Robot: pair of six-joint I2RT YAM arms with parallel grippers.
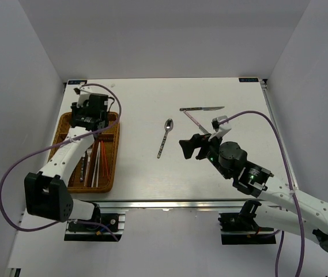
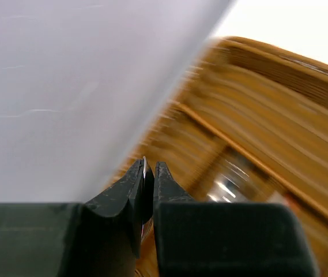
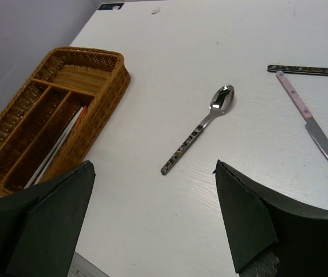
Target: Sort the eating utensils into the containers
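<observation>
The brown wicker tray (image 1: 115,151) lies at the left and holds red and white chopsticks (image 1: 99,163) and a dark-handled utensil (image 1: 83,167). My left gripper (image 1: 89,117) hovers over the tray's far end. In the left wrist view it (image 2: 149,168) is shut on a thin silver utensil edge (image 2: 144,171), above the blurred tray (image 2: 279,75). My right gripper (image 1: 189,147) is open and empty above the table, right of a dark-handled spoon (image 1: 165,137). In the right wrist view the spoon (image 3: 201,127) lies ahead of the open gripper (image 3: 153,167). A pink-handled knife (image 1: 197,122) and a dark-handled knife (image 1: 201,108) lie beyond.
White walls close in the table on the left, back and right. The right wrist view shows the tray (image 3: 120,81) at far left with chopsticks (image 3: 60,144) in its nearest long slot, and both knives (image 3: 310,121) at right. The arm bases stand at the near edge.
</observation>
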